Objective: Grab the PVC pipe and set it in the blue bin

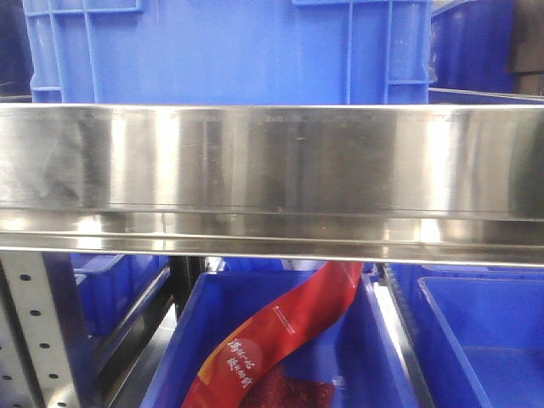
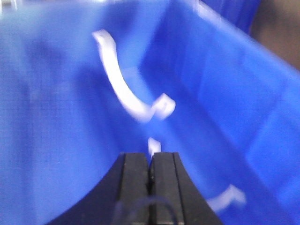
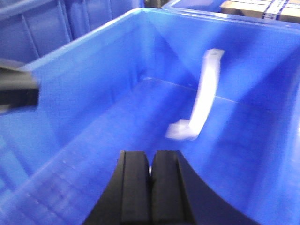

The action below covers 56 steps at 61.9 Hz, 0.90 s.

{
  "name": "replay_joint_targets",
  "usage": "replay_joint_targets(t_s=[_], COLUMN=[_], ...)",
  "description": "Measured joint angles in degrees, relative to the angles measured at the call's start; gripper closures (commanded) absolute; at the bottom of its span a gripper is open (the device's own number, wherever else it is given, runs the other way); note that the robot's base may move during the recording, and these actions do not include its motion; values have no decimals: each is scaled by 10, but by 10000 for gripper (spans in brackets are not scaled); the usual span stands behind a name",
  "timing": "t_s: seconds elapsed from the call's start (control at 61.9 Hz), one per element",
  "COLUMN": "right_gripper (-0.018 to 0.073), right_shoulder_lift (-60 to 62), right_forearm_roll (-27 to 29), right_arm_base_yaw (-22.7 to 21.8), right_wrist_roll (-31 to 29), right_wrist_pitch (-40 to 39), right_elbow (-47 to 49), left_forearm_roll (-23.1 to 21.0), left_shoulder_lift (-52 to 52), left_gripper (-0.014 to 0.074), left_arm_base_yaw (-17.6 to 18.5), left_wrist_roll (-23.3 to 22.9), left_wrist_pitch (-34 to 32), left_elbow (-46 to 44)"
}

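Now both tools closed: left tool point(image 2: 150, 161), right tool point(image 3: 151, 161), above blue bin point(image 3: 93, 75); white clip point(image 3: 199, 105) inside.

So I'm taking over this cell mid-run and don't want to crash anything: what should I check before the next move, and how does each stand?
1. Left gripper shut: ok; a white sliver sits at its tips, grip unclear.
2. Right gripper shut: ok, nothing visibly held.
3. White curved piece in left wrist view: loose in the blue bin.
4. White piece in right wrist view: lies inside a bin.
5. Wrist views sharp: not ok, blurred.
6. Front view: the arms are out of view.
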<state>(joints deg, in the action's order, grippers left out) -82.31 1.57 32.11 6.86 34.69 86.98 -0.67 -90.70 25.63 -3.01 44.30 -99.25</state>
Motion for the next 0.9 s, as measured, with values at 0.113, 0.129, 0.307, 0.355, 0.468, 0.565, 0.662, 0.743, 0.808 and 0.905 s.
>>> replay_joint_targets(t_s=[0.113,0.129,0.307,0.355,0.468,0.565,0.662,0.743,0.808,0.905], right_gripper=[727,727,727,727,727,727,727,727,727,727], right_shoulder_lift=[44,50,126,144,190,233,279,316,343,385], right_forearm_roll=[-19,-23,-81,-89,-96,-98,-99,-99,-100,-101], right_arm_base_yaw=[0,0,0,0,0,0,0,-10,-21,-44], right_wrist_roll=[0,0,0,0,0,0,0,0,6,25], right_wrist_pitch=[10,10,16,10,-39,-101,-148,-168,-175,-180], right_elbow=[0,0,-19,-41,-127,-221,-305,-359,-394,-445], left_forearm_roll=[2,2,7,7,7,2,0,-1,-1,-1], left_shoulder_lift=[30,34,113,135,190,239,297,349,396,460], left_gripper=[707,707,707,707,707,707,707,707,707,707], left_arm_base_yaw=[0,0,0,0,0,0,0,0,0,0], left_wrist_roll=[0,0,0,0,0,0,0,0,0,0], left_wrist_pitch=[16,16,-4,-28,-107,-173,-235,-273,-298,-320], left_elbow=[0,0,37,65,155,241,339,415,475,551])
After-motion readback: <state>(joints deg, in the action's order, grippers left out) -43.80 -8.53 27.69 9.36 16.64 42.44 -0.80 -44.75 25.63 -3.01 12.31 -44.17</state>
